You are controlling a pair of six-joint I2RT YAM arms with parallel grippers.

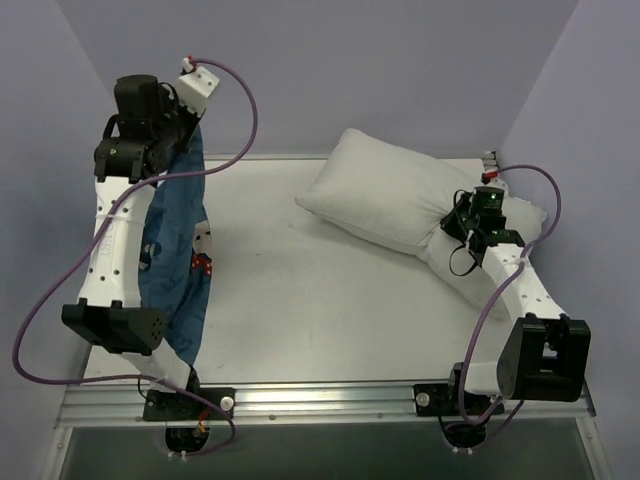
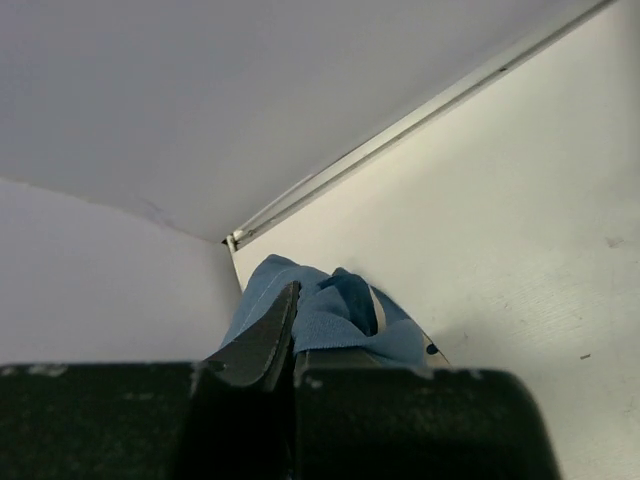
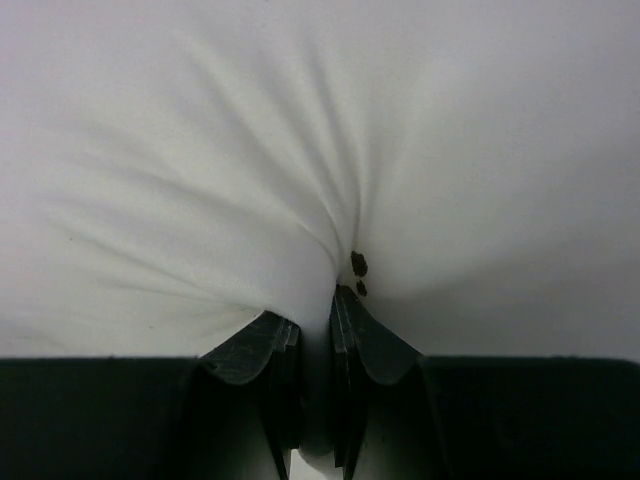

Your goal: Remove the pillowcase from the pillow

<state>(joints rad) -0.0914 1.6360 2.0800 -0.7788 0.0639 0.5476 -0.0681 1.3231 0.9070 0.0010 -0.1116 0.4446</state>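
Pale bench point(image 1: 300, 300), lavender walls point(image 1: 400, 60): the pillow point(image 1: 380, 195) lay bare at right, pinched by the right pincer point(image 3: 318, 320), while the pillowcase point(image 1: 175, 270) dangled clear of it, clamped in the raised left pincer point(image 2: 295, 325). Stripping looked done; only releasing remained.
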